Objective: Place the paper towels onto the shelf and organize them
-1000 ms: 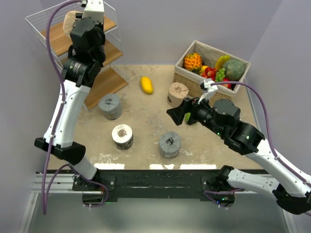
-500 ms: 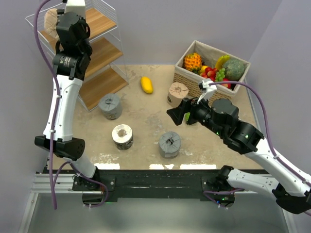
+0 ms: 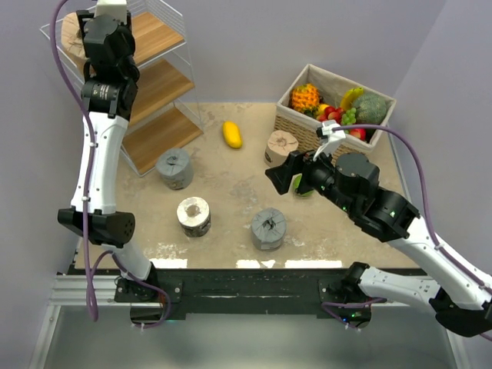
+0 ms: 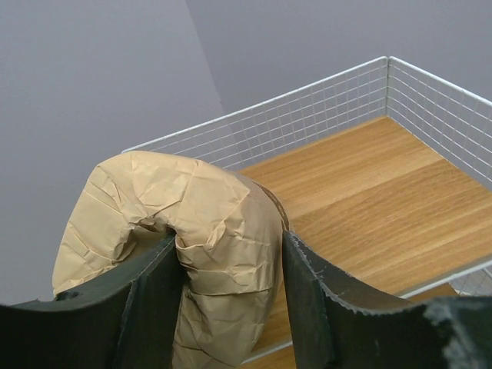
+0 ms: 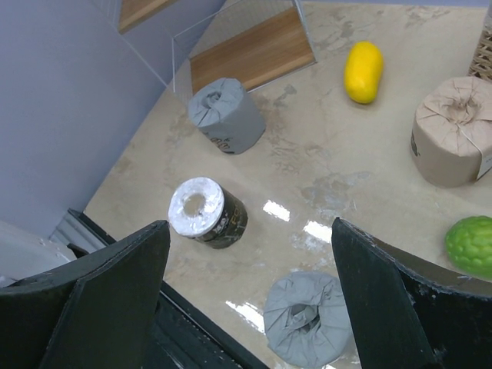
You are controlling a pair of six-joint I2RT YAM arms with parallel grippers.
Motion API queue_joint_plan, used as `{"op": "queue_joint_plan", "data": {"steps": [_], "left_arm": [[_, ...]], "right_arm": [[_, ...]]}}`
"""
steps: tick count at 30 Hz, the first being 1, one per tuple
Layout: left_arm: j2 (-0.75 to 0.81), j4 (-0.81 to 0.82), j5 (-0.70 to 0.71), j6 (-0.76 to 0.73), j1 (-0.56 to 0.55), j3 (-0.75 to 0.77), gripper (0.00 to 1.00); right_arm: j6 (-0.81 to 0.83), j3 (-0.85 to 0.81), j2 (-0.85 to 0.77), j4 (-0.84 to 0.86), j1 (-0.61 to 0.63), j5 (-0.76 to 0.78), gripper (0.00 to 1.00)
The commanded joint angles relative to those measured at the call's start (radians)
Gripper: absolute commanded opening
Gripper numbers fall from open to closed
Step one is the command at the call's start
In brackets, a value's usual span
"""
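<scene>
My left gripper (image 3: 86,32) is opening to release a tan wrapped paper towel roll (image 4: 184,223) on the far left corner of the shelf's top board (image 4: 369,200); the roll also shows in the top view (image 3: 73,34). The white wire shelf (image 3: 157,84) stands at the table's back left. On the table lie a pale grey roll (image 3: 175,167), a cream roll with a dark wrap (image 3: 194,216), a second grey roll (image 3: 268,228) and a tan roll (image 3: 281,148). My right gripper (image 3: 278,177) is open and empty above the table's middle.
A yellow mango (image 3: 231,134) lies behind the rolls. A wicker fruit basket (image 3: 304,127) stands at the back right. A green lime (image 5: 470,244) lies near the tan roll (image 5: 452,142). The wire rim (image 4: 307,115) encloses the top board.
My left gripper has carried the tan roll leftward along the top tier to its far left corner. The right arm has barely moved.
</scene>
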State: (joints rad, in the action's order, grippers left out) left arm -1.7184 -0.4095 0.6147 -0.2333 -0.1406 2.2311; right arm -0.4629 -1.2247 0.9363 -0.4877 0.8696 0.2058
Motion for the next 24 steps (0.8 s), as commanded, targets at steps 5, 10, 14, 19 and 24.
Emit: {"op": "queue_joint_plan", "data": {"steps": [5, 10, 14, 19, 24], "left_arm": [[-0.014, 0.089, -0.023, -0.028, 0.022, 0.068, 0.73], [0.006, 0.103, -0.062, -0.011, 0.022, 0.076, 0.75], [0.016, 0.11, -0.085, -0.008, 0.022, 0.084, 0.76], [0.065, 0.029, -0.185, 0.096, 0.018, 0.062, 0.77], [0.216, -0.014, -0.421, 0.225, 0.001, -0.129, 0.78]], "right_arm": [[0.015, -0.078, 0.004, -0.003, 0.002, 0.034, 0.9], [0.017, -0.081, 0.013, -0.009, 0.002, 0.03, 0.9], [0.026, -0.101, 0.028, -0.022, 0.0, 0.018, 0.9], [0.036, -0.107, 0.05, -0.025, 0.002, 0.032, 0.9], [0.05, -0.099, 0.096, -0.005, 0.002, 0.119, 0.9]]}}
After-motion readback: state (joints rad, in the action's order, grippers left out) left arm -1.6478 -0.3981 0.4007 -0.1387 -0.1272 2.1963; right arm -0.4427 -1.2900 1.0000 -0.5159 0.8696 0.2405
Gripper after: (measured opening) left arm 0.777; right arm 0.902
